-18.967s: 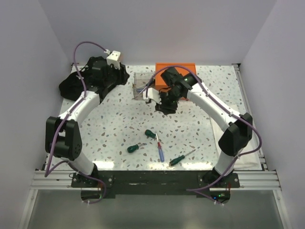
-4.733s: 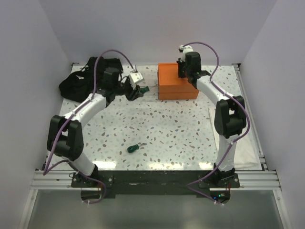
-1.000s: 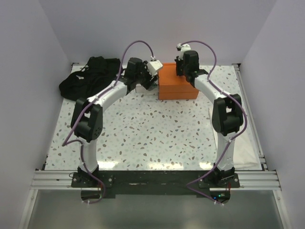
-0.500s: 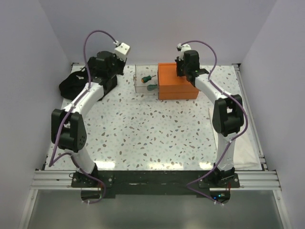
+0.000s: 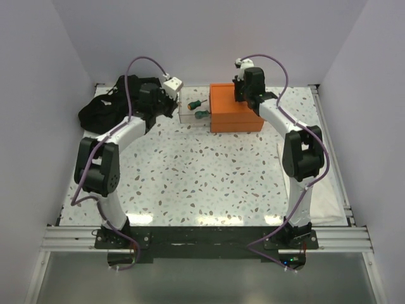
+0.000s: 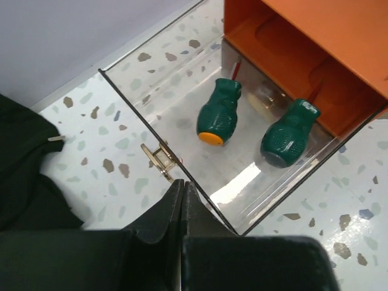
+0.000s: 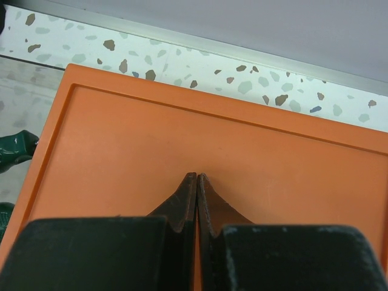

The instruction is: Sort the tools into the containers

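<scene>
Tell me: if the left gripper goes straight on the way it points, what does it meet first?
Probably the clear bin's near wall: the shut left gripper has its tips right at the rim. Two green screwdrivers lie beyond, inside. Depth is unclear.

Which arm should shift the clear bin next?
Left. The left gripper, shut, hangs right beside the clear bin; the right gripper is shut over the orange box.

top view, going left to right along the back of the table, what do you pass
black cloth heap → left gripper → clear bin → orange box
</scene>
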Action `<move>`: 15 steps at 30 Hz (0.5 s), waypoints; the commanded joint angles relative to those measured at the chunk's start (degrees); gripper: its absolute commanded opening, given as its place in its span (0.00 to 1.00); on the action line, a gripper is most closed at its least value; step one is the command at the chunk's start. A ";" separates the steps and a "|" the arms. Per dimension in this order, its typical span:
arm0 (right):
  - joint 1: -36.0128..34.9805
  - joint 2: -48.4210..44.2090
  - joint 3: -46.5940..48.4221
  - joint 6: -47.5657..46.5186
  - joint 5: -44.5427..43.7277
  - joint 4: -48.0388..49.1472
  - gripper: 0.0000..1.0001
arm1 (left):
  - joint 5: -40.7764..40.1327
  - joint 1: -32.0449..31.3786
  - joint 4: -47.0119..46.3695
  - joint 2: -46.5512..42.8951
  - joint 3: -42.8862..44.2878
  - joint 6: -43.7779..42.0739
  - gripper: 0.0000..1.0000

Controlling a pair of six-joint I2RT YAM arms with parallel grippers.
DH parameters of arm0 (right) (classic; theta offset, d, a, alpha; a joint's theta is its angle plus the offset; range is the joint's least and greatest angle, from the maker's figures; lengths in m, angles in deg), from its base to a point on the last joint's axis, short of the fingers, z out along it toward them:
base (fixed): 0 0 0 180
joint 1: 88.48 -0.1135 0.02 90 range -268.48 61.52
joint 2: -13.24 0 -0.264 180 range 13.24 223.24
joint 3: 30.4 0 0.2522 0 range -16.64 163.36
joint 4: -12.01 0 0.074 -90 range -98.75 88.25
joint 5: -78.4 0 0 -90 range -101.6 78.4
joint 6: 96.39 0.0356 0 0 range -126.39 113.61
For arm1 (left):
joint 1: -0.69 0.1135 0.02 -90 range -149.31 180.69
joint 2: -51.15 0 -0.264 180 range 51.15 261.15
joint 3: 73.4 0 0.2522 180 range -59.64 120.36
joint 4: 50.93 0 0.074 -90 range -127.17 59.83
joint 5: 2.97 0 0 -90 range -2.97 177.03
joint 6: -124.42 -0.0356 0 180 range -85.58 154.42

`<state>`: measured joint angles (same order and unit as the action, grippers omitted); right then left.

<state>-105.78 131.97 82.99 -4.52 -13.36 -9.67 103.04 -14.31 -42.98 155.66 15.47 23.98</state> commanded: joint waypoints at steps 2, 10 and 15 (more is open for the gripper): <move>-0.01 1.41 -3.92 -1.08 0.53 -11.15 0.01 | 4.38 -5.11 -4.22 3.06 3.89 2.44 0.00; -0.01 1.32 -4.71 -1.08 0.70 -10.80 0.02 | 5.17 -10.83 -5.09 9.12 9.70 5.07 0.00; 0.07 1.41 -4.98 -1.08 0.79 -10.62 0.02 | 6.66 -11.80 -4.83 11.07 12.87 7.88 0.00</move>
<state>-105.78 131.52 81.70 -4.78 -13.21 -8.34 106.56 -25.48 -44.03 166.00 24.56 28.28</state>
